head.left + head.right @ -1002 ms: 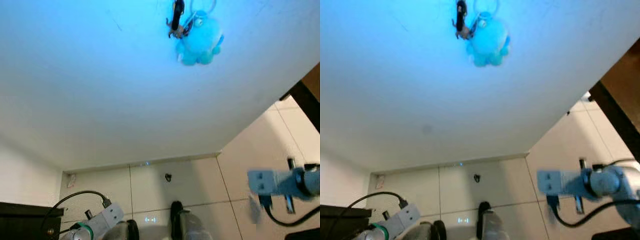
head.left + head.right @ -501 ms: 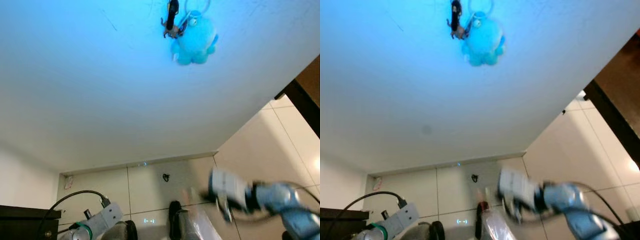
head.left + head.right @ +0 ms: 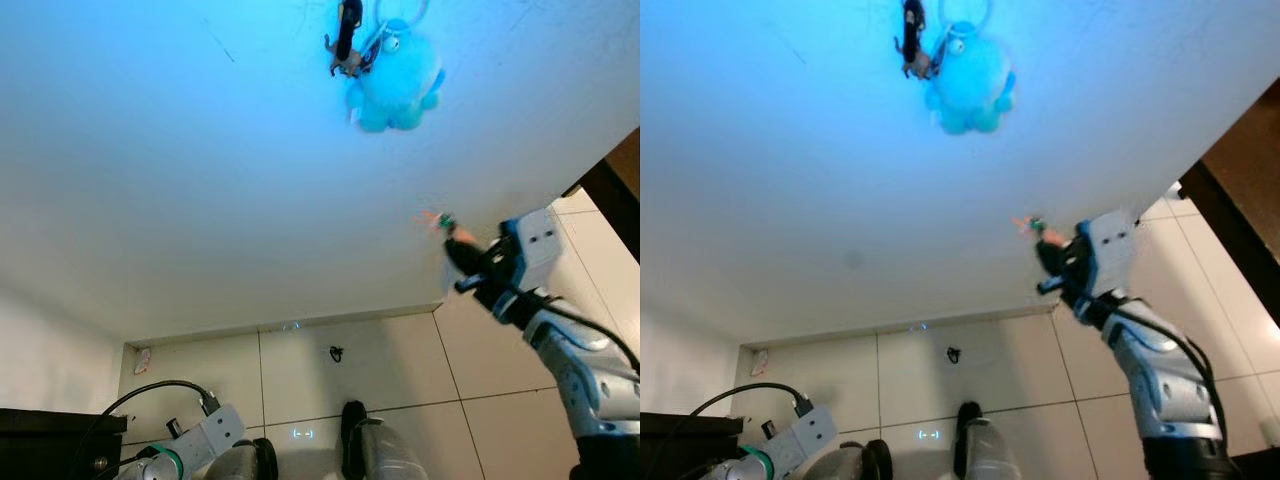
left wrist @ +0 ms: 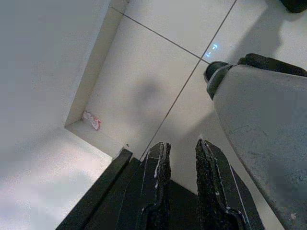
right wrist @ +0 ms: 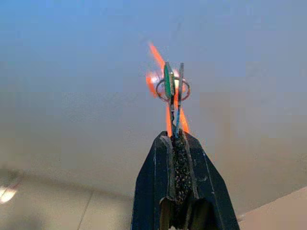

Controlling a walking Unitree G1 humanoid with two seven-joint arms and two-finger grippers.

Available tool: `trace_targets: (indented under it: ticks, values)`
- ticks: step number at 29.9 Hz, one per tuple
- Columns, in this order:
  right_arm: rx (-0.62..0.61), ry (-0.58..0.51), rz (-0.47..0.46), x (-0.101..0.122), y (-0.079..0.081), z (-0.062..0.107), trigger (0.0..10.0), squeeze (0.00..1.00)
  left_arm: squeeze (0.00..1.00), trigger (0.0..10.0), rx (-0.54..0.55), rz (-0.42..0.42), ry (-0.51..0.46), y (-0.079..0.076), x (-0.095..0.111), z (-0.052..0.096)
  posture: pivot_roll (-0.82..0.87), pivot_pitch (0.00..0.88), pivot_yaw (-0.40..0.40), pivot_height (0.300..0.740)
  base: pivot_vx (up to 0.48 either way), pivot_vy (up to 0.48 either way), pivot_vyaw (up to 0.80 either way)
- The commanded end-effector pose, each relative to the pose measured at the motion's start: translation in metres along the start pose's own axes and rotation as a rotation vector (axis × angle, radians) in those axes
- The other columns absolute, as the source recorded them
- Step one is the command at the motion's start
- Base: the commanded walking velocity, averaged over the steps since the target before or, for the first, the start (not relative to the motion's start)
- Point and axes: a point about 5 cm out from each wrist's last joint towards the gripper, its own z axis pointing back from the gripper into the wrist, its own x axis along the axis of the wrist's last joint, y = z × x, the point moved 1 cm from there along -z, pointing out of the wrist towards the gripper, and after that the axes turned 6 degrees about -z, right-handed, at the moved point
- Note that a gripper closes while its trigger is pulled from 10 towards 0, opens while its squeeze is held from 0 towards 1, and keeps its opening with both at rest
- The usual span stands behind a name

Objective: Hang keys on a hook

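Observation:
My right gripper (image 3: 452, 240) is raised in front of the white wall and is shut on a bunch of keys (image 3: 437, 220) with a green key, a metal ring and an orange strap. In the right wrist view the keys (image 5: 171, 88) stick out just past the closed fingertips (image 5: 169, 143). High on the wall, up and to the left of the gripper, hang a blue plush toy (image 3: 395, 75) and a black key fob (image 3: 348, 20). The hook itself is cut off at the top edge. My left gripper (image 4: 181, 148) hangs idle well above the floor, fingers slightly apart and holding nothing.
A dark wooden panel (image 3: 618, 185) stands at the right where the wall ends. Black furniture (image 3: 50, 440) sits low at the left. Pale floor tiles (image 3: 380, 360) meet the wall's baseboard (image 3: 290, 326) below, and my own foot (image 3: 352, 425) is beneath me.
My right arm has swung up a little to the wall, carrying the keys toward the hanging plush toy. The left arm has stayed where it was.

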Motion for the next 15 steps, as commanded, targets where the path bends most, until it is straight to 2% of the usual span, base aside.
trace_targets:
  ticks: [1,2,5,7,8,10,11,12,15]
  values:
    - [-0.077,-0.136,0.043,0.026,-0.005,0.002,10.0,0.00,0.00,10.0,-0.043,-0.006,0.042,-0.012,-0.014,0.004,-0.18,0.247,0.101,0.740,0.000,0.000,0.00]
    - [-0.077,-0.136,0.043,0.026,-0.005,0.002,10.0,0.00,0.00,10.0,-0.043,-0.006,0.042,-0.012,-0.014,0.004,-0.18,0.247,0.101,0.740,0.000,0.000,0.00]
    - [-0.132,-0.265,0.105,0.056,-0.004,0.001,10.0,0.00,0.00,10.0,-0.043,-0.006,0.043,-0.011,-0.013,0.004,-0.18,0.245,0.102,0.740,0.000,0.000,0.00]
    - [-0.135,-0.278,0.112,0.059,-0.003,0.001,10.0,0.00,0.00,10.0,-0.044,-0.007,0.042,-0.011,-0.013,0.004,-0.18,0.245,0.102,0.740,0.000,0.000,0.00]
    - [-0.136,-0.302,0.159,0.068,-0.002,0.000,10.0,0.00,0.00,10.0,-0.044,-0.007,0.042,-0.011,-0.013,0.004,-0.18,0.244,0.101,0.740,0.000,0.000,0.00]
    - [-0.136,-0.302,0.159,0.068,-0.002,0.000,10.0,0.00,0.00,10.0,-0.044,-0.007,0.042,-0.011,-0.013,0.004,-0.18,0.244,0.101,0.740,0.000,0.000,0.00]
    - [-0.134,-0.322,0.208,0.076,0.000,-0.002,10.0,0.00,0.00,10.0,-0.044,-0.006,0.041,-0.011,-0.013,0.004,-0.18,0.243,0.101,0.740,0.000,0.000,0.00]
    - [-0.134,-0.322,0.208,0.076,0.000,-0.002,10.0,0.00,0.00,10.0,-0.044,-0.006,0.041,-0.011,-0.013,0.004,-0.18,0.243,0.101,0.740,0.000,0.000,0.00]
    - [-0.140,-0.413,0.293,0.106,0.007,-0.008,10.0,0.00,0.00,10.0,-0.045,-0.003,0.039,-0.010,-0.012,0.004,-0.18,0.240,0.098,0.740,0.000,0.000,0.00]
